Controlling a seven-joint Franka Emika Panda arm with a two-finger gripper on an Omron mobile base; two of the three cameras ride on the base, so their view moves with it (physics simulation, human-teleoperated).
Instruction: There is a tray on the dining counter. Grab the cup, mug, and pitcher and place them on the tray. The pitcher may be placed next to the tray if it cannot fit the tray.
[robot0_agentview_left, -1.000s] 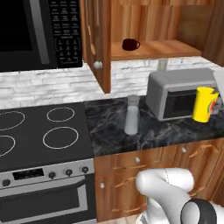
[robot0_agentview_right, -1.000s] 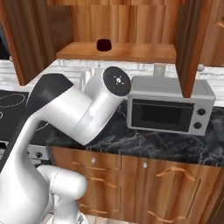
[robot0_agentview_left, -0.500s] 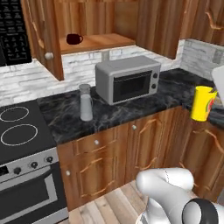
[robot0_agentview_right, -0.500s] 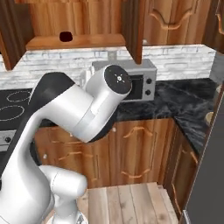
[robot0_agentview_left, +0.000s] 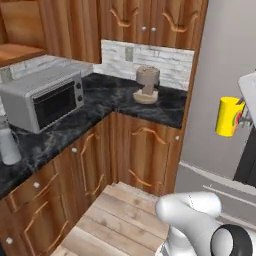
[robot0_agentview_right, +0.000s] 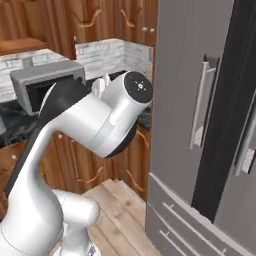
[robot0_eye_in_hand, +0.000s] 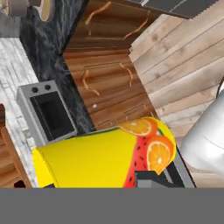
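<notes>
Yellow and fruit-printed, the cup (robot0_agentview_left: 229, 116) was held clamped in the gripper (robot0_eye_in_hand: 151, 177), carried in the air beside the grey fridge (robot0_agentview_right: 190, 90). No tray was in sight, so the cup's placing, the mug and the pitcher were judged outstanding.

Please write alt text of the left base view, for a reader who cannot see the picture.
A yellow cup is held in the air by the gripper at the right edge, in front of a grey fridge. To the left, a black marble counter turns a corner over wooden cabinets and carries a silver microwave, with the robot's white base at lower right.
</notes>
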